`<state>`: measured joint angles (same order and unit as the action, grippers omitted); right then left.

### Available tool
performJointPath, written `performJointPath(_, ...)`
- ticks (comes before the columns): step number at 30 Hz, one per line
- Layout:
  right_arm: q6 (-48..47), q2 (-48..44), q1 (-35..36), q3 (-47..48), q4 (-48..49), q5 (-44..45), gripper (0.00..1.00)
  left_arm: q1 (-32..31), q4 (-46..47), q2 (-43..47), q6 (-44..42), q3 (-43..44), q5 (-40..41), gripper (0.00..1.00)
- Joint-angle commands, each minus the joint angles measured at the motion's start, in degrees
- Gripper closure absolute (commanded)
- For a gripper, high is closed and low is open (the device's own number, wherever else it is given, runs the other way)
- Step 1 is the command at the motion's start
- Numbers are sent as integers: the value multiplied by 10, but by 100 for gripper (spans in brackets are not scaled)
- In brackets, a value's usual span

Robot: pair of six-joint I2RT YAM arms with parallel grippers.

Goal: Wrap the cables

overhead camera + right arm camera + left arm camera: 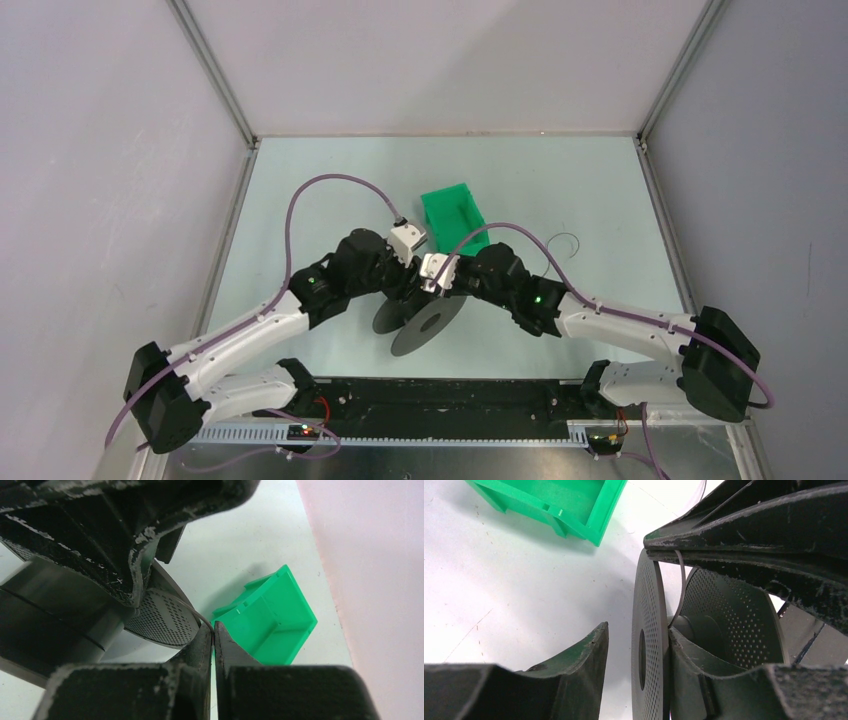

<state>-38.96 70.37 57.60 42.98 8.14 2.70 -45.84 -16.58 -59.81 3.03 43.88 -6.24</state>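
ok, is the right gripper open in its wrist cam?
No, the right gripper has its fingers pressed together, pinching the thin cable.

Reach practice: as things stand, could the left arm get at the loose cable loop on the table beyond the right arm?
Probably not: the right arm lies across the way to the cable loop, and the left pincer straddles a flange of the spool.

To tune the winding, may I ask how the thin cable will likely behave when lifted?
Probably floppy: the cable bows in a curve between the shut jaws of the right gripper and the spool hub. Likely very light and prone to slip, being hair-thin.
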Motion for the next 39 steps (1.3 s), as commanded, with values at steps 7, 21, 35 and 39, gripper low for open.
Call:
performJointPath(7,30,9,5,0,29,13,99,-2,23,-10,20,26,-6,50)
performJointPath(21,70,16,6,0,36,16,100,-2,47,-11,35,23,-8,49)
performJointPath(35,114,18,5,-1,26,11,100,-3,58,-3,44,9,20,50)
performJointPath(39,112,18,7,-1,20,12,100,-3,58,1,42,3,35,53)
